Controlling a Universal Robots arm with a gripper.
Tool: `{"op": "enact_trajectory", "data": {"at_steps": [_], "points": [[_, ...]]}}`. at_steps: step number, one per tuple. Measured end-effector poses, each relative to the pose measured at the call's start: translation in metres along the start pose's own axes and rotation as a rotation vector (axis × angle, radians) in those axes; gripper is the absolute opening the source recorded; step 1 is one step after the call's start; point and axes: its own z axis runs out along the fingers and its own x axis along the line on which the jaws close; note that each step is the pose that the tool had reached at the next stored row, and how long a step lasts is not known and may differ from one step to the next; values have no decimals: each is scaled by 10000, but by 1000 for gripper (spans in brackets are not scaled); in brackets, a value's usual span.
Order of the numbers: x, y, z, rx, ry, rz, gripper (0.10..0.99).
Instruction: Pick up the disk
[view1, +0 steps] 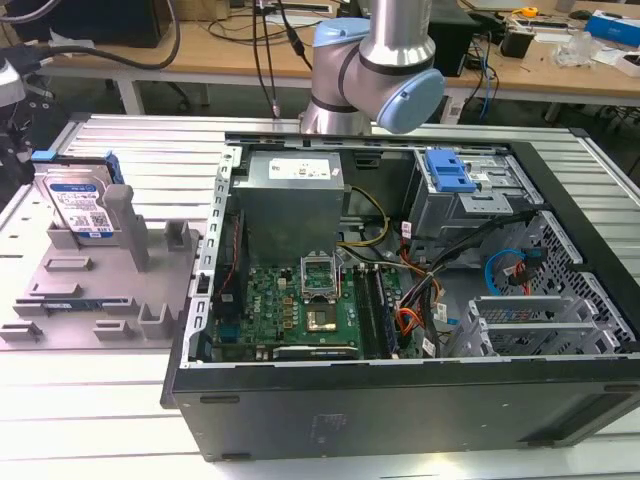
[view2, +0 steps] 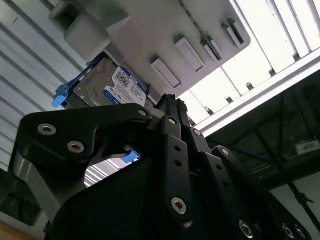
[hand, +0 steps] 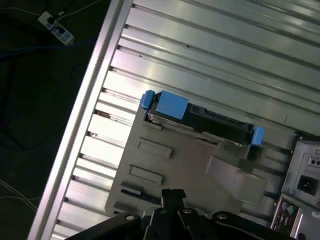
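1. The slatted metal surface lies nearest in the exterior view and carries everything. An approach from above should clear its ribs.
2. The open computer case fills the exterior view's right. The disk is outside it, so the path is best kept off the case wall.
3. The arm rises behind the case.
4. The grey holder sits on the exterior view's left. Its upright post stands just beside the disk and looks like the likeliest thing to bump.
5. The disk stands on edge in that holder with its label facing out and blue tabs at either end of its upper edge. A sound grip would probably take the two flat faces squarely, not the tabs.
6. The hand is clenched on nothing, with its tips together. In the first wrist view it is apart from the disk. It would need to spread and centre itself along the disk's edge.
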Motion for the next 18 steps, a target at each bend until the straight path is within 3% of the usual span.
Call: {"op": "enact_trajectory", "data": {"at_steps": [3,4,6,7,9,13,16,18], "points": [[0,0,2,0,27,-730,294],[0,0,3,1,34,-899,294],[0,0,4,0,52,-1367,416],[0,0,6,0,58,-1558,416],[0,0,9,1,76,-1977,541],[0,-1,17,2,114,-2958,541],[0,-1,26,3,158,-4128,541],[0,-1,28,3,172,-4499,541]]}}
